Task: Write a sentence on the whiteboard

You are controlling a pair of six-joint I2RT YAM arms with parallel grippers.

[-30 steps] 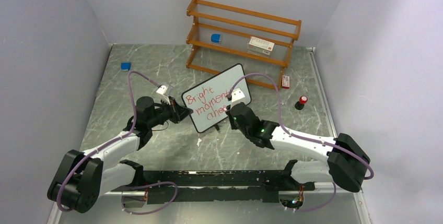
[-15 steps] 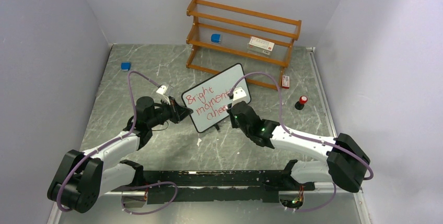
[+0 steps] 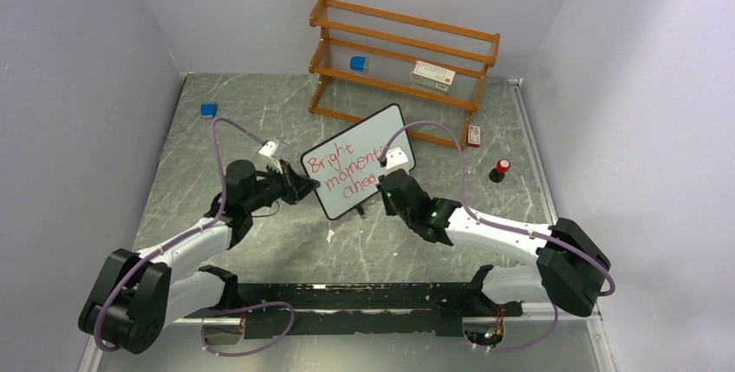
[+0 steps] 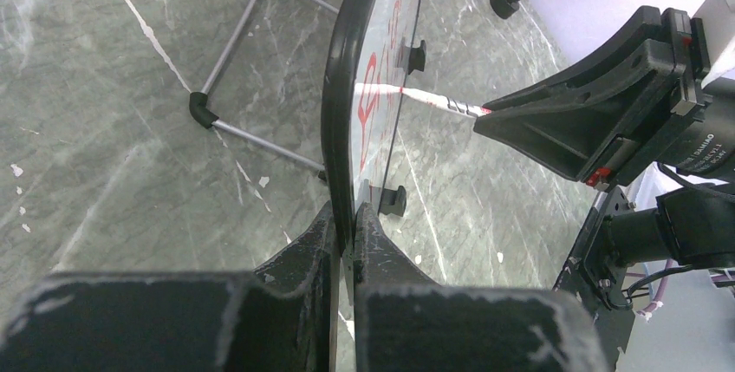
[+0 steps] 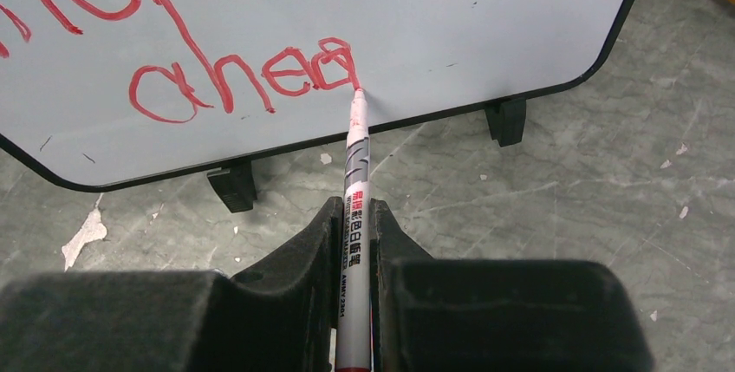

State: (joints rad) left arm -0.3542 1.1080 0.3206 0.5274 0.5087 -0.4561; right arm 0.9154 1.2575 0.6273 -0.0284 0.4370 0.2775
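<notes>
The whiteboard (image 3: 358, 162), lettered in red, is stood on the grey marbled counter (image 3: 191, 164) between the two sets of jaws, enclosed by pale walls (image 3: 87, 42). Its edge is pinched by the left jaws; a marker (image 5: 354, 207) is clamped in the right jaws, tip touching the board.

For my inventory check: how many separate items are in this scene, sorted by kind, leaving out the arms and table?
whiteboard: 1
marker: 1
wooden shelf: 1
small blue blocks: 2
white-and-red boxes: 2
red-topped black piece: 1
Total: 8
</notes>
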